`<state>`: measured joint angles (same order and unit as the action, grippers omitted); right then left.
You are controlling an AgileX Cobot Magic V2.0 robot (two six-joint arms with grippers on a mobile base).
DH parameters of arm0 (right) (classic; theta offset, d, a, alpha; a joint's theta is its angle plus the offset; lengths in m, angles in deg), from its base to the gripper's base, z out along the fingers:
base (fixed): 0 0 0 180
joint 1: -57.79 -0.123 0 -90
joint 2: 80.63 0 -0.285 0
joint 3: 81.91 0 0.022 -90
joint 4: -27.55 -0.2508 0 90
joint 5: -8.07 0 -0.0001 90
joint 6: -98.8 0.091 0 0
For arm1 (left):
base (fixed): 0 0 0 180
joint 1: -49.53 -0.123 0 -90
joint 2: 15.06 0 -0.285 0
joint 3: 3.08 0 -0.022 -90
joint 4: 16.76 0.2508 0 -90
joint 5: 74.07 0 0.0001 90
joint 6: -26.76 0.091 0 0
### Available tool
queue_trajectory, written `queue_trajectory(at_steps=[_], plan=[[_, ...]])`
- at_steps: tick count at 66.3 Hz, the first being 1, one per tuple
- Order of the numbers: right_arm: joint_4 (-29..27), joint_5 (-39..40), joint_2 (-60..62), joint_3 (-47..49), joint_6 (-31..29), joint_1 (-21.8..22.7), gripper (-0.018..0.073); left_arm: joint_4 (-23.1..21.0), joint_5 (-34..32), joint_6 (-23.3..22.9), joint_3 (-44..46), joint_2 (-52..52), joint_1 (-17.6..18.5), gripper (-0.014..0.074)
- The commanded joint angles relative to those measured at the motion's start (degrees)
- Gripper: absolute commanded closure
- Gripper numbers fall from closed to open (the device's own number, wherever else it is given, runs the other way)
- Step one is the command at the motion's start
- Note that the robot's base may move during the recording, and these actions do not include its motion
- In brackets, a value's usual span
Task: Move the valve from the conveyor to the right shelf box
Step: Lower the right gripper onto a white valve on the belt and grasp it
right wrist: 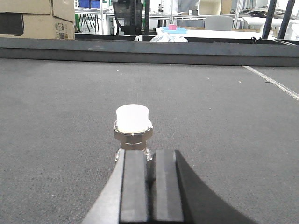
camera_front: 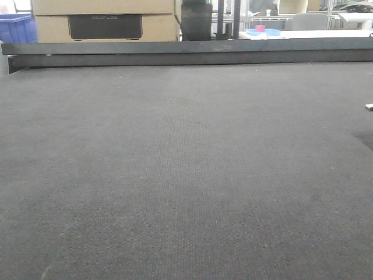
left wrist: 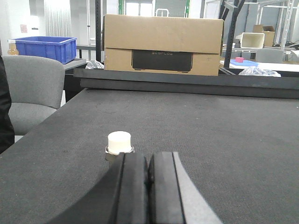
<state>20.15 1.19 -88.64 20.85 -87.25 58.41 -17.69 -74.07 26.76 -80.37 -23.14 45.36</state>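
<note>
We see both pincers resting low over the conveyor [camera_front: 186, 175], and we judge that they lie this way to meet a part at belt height. The left pincer [left wrist: 148, 161] has its black pads pressed together with nothing between them. The right pincer [right wrist: 150, 156] is closed and empty too.

The valve [right wrist: 133, 123] stands upright on the belt in the centre of the right wrist frame, just beyond the pad tips and slightly left of them. It has a smooth white round cap above a bright metal hexagonal collar, and its lower body is partly hidden behind the pads. The left wrist frame shows a white-capped part [left wrist: 120, 141] at lower centre, just left of the pads; we cannot tell whether it is the same one.

The belt is dark grey, matt and finely woven, so the part should sit steady. A long black metal rail [camera_front: 186, 53] crosses the top of the front frame, with a cardboard box [left wrist: 162, 44] beyond it. We think the pads must spread before any grasp. The shelf box is visible.
</note>
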Motion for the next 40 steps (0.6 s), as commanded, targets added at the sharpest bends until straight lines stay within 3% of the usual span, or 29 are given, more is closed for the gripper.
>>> queue_trajectory(at_steps=[1,40], plan=[[-0.34,1.36,0.22,0.02,-0.01,0.31,0.0713,-0.12,-1.01,0.00,0.07,0.29,-0.14,0.0707],[-0.34,4.04,0.22,0.02,-0.01,0.31,0.0713,-0.12,-2.05,0.00,0.07,0.29,-0.14,0.0707]])
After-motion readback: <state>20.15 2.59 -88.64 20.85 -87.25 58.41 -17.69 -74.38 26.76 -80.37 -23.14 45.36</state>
